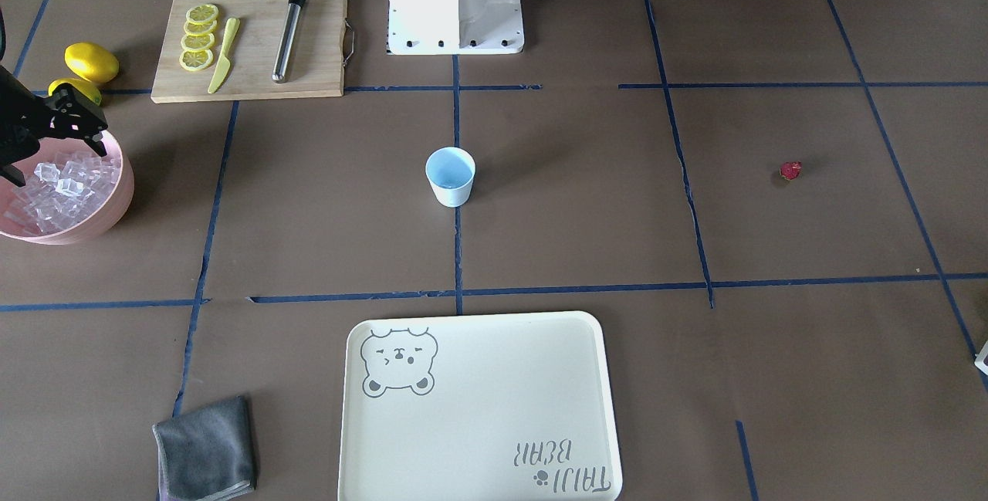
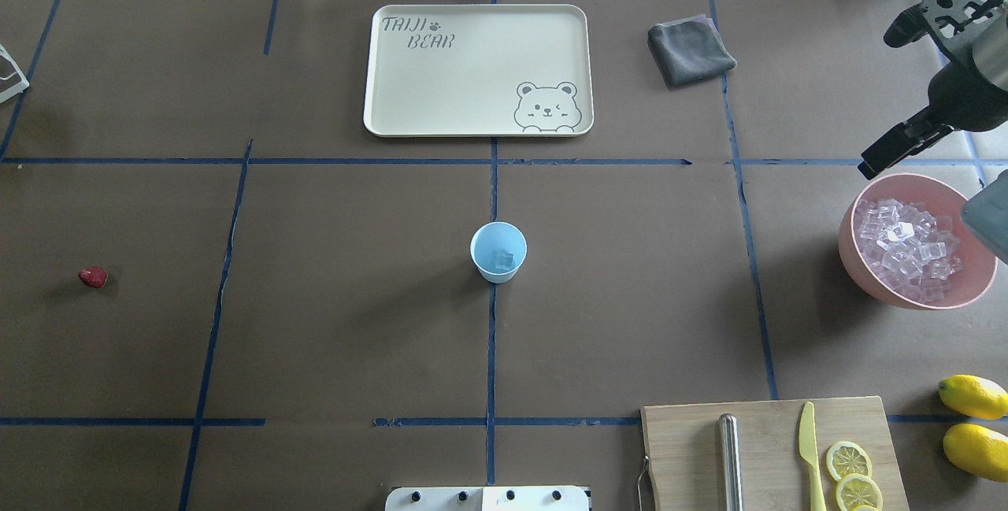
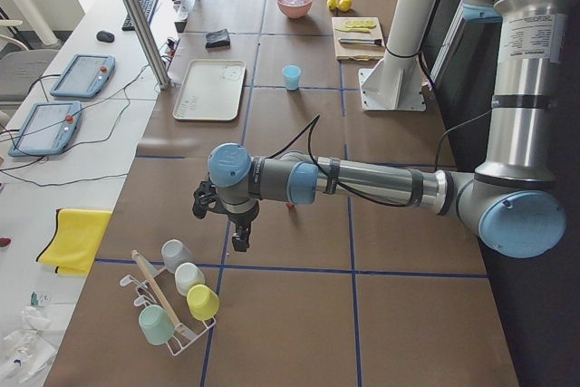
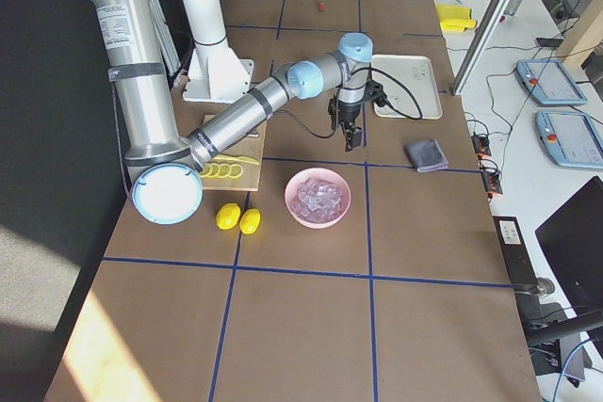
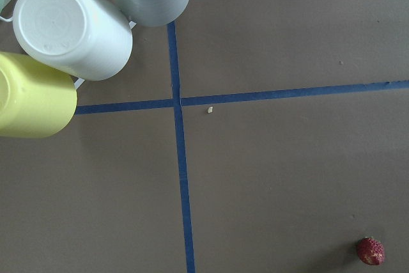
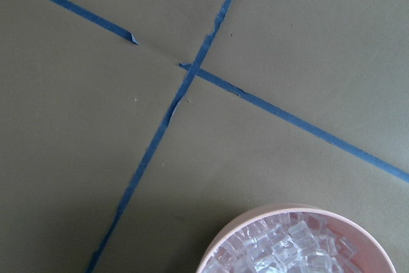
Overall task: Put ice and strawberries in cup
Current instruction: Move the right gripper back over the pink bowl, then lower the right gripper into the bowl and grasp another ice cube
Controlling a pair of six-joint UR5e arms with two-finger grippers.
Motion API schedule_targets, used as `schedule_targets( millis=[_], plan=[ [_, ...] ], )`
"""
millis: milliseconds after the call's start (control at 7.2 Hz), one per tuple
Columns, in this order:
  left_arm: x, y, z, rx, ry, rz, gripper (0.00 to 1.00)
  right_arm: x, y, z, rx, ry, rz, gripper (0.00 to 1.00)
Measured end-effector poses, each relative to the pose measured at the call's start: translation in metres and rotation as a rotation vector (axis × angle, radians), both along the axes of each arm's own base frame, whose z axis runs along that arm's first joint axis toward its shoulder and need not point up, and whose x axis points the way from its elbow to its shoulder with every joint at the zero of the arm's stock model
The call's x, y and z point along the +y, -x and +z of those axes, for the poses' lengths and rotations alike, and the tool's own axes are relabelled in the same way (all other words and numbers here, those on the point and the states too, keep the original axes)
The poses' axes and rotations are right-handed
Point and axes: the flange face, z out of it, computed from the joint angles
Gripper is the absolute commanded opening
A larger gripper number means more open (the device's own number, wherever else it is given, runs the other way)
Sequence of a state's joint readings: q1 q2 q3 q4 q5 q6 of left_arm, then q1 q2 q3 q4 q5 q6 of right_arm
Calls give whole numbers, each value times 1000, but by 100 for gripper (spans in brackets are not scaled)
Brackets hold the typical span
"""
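The pale blue cup (image 2: pixel 498 252) stands upright at the table's middle, also in the front view (image 1: pixel 450 177); one clear ice cube (image 2: pixel 504 261) lies in it. More ice (image 2: pixel 906 247) fills the pink bowl (image 2: pixel 858 259) at the right edge. My right gripper (image 2: pixel 894 90) hovers just beyond the bowl, open and empty; it also shows in the front view (image 1: pixel 54 161). The small dark red strawberry (image 2: pixel 93 277) lies on the table far left, and in the left wrist view (image 5: pixel 370 251). My left gripper (image 3: pixel 222 224) shows only in the exterior left view, near the strawberry; I cannot tell its state.
A wooden board (image 2: pixel 756 448) with lemon slices, a yellow knife and a steel muddler lies near right. Two lemons (image 2: pixel 972 397) sit beside it. A cream tray (image 2: pixel 472 70) and a grey cloth (image 2: pixel 690 52) lie at the far side. A rack of cups (image 5: pixel 70 30) stands near my left wrist.
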State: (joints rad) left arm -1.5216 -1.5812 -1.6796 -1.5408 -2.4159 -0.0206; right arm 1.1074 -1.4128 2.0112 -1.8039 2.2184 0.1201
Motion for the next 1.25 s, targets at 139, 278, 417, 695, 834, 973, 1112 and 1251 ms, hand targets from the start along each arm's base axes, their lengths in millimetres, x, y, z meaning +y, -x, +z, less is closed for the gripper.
schedule_targets(
  millis=[139, 278, 417, 695, 834, 973, 1112, 1251],
  plan=[
    [0, 0, -1, 0, 2, -3, 100, 6, -5, 31, 4, 1, -8, 98],
    [0, 0, -1, -1, 2, -4, 100, 11, -8, 66, -5, -13, -9, 98],
    [0, -1, -1, -1, 2, -4, 100, 12, -8, 92, -11, -24, -6, 98],
    [0, -1, -1, 0, 3, -3, 100, 15, -9, 115, -16, -25, -3, 99],
    [0, -1, -2, 0, 1, -3, 100, 21, -12, 123, -10, -15, -3, 99],
    [1, -1, -4, 0, -1, -3, 100, 27, -12, 131, -2, -4, -8, 99],
    [1, -1, -5, 1, -3, -4, 100, 34, -9, 137, 5, 7, -20, 99],
    [1, -1, -7, 1, -5, -4, 100, 42, -4, 144, 12, 19, -37, 99]
  ],
)
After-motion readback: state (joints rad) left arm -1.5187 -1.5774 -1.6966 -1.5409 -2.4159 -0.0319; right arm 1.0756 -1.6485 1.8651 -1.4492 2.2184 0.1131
